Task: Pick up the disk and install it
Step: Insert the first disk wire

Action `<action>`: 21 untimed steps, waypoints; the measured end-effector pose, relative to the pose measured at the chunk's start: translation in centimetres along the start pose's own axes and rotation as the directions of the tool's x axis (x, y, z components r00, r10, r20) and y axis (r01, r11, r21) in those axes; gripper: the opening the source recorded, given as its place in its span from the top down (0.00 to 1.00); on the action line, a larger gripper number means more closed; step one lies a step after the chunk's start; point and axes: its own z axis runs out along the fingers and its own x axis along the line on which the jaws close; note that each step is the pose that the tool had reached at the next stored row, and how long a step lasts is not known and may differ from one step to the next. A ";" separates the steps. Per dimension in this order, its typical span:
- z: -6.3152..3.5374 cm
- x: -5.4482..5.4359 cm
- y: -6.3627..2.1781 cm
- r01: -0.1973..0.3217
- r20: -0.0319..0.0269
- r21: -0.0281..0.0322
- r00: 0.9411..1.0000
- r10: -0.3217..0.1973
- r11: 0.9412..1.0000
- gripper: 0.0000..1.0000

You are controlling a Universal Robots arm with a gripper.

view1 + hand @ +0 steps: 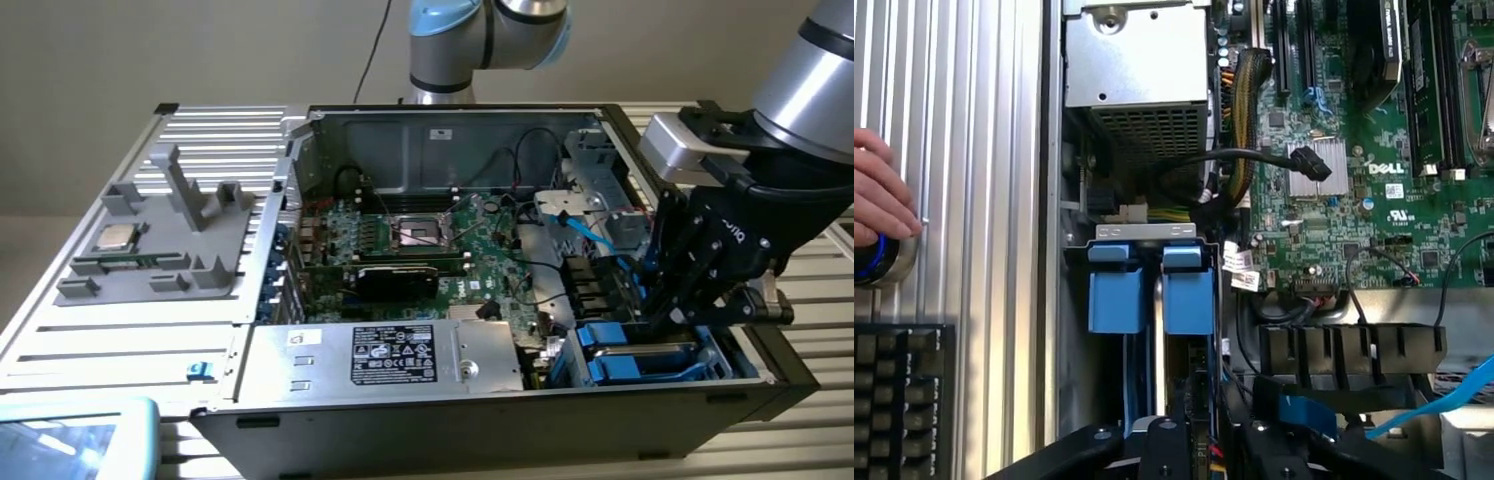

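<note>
place: robotics lab | evidence: open PC case (400, 140), slatted metal table (120, 330)

I'm losing the lower end of the gripper (674, 310) down among the blue brackets (641, 355) of the drive bay, and those brackets are covering the drive bodies, so I'm not making out which one is the disk. The wrist view's edge is cutting off a hand (879, 200) and a keyboard (899, 400). The print on the black label (394, 352) is coming through too small to read.
</note>
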 end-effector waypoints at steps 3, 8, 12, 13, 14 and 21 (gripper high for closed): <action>-1.34 0.1 0.08 0.000 -0.001 0.000 1.000 0.000 1.000 0.75; -3.66 0.2 -0.08 0.000 -0.002 0.000 1.000 0.000 1.000 0.75; -5.15 0.3 -0.20 0.000 -0.002 0.000 1.000 0.000 1.000 0.75; -5.49 0.3 -0.20 0.000 -0.003 0.000 1.000 0.000 1.000 0.75; -5.87 0.3 -0.19 0.000 -0.004 0.000 1.000 0.000 1.000 0.75; -6.95 0.3 -0.18 0.000 -0.013 0.001 1.000 0.000 1.000 0.75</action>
